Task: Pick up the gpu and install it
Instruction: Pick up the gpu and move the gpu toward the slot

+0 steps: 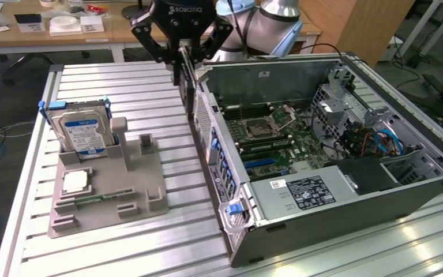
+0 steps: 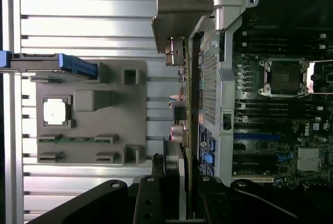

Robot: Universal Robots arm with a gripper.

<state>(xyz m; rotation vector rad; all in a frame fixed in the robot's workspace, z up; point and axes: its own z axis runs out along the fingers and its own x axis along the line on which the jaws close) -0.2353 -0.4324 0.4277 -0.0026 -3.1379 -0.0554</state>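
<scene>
The gpu (image 1: 181, 72) hangs edge-on below my gripper (image 1: 183, 51), which is shut on its upper edge. It is in the air just outside the rear wall of the open computer case (image 1: 283, 78), on the side of the grey holder. In the wrist view the gpu (image 2: 185, 104) runs away from the fingers (image 2: 157, 164) as a thin line, its pale metal bracket (image 2: 179, 16) at the far end, alongside the case's perforated rear panel (image 2: 209, 78). The motherboard (image 1: 283, 141) lies inside the case, with a blue slot (image 2: 255, 136) and black slots near it.
A grey parts holder (image 1: 106, 193) lies on the slatted table on the exterior view's left. It carries a blue-labelled hard drive (image 1: 83, 130) standing upright and a small square CPU chip (image 1: 75, 182). A power supply (image 1: 306, 193) fills the case's near end. Desks stand behind.
</scene>
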